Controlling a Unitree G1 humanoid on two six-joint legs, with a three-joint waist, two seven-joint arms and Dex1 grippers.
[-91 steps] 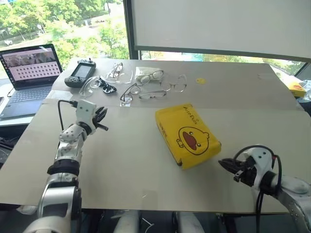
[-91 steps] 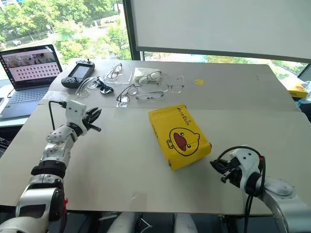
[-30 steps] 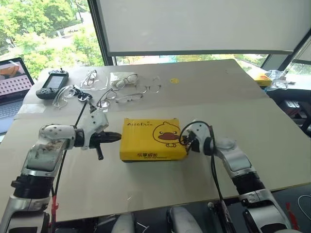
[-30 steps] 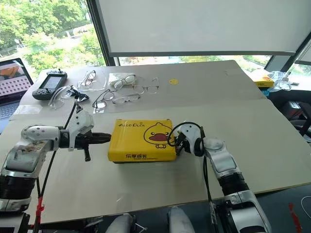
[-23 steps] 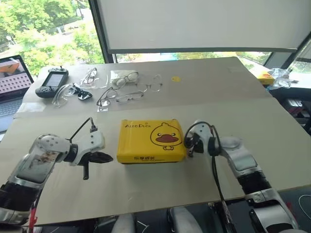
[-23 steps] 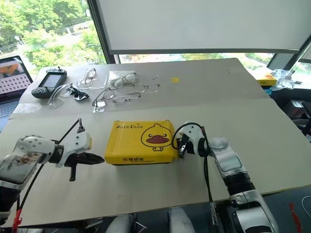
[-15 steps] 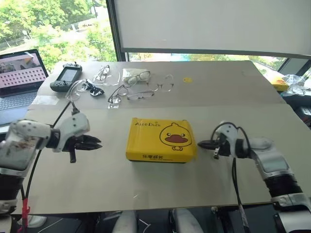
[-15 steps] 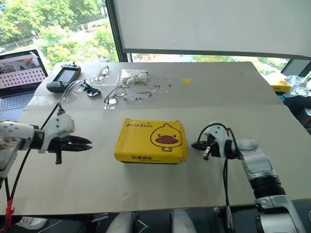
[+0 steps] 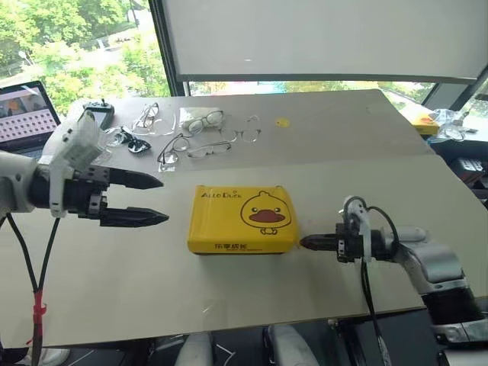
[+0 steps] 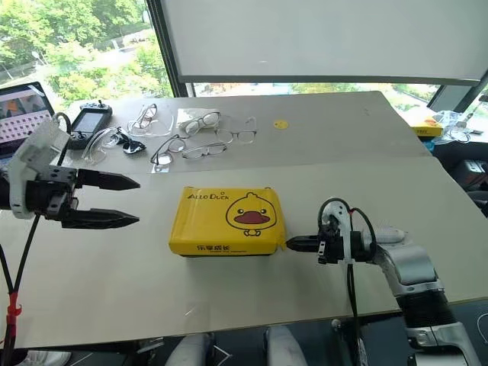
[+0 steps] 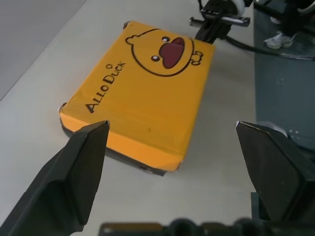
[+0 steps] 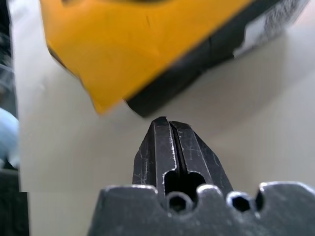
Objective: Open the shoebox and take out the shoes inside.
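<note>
The shoebox (image 9: pixel 242 218) lies closed in the middle of the table, its yellow lid showing a cartoon duck face over dark sides. The shoes are hidden inside it. My left gripper (image 9: pixel 156 200) hovers open to the left of the box, raised above the table, its two black fingers pointing toward the box; the left wrist view frames the shoebox (image 11: pixel 142 83) between those spread fingers. My right gripper (image 9: pixel 305 242) is shut and empty, its tip just off the box's near right corner. The right wrist view has that corner of the shoebox (image 12: pixel 147 44) right ahead of the shut fingertips (image 12: pixel 165 129).
Several pairs of glasses (image 9: pixel 200 136) lie at the back of the table with a black handheld controller (image 10: pixel 85 122). A laptop (image 9: pixel 27 113) stands at the far left. A yellow package (image 9: pixel 425 126) sits at the far right edge. The table's near edge runs well in front of the box.
My left gripper has moved closer to the box's left side, risen and opened wide. My right gripper has pulled slightly away from the box's right end, still shut. The head camera has shifted.
</note>
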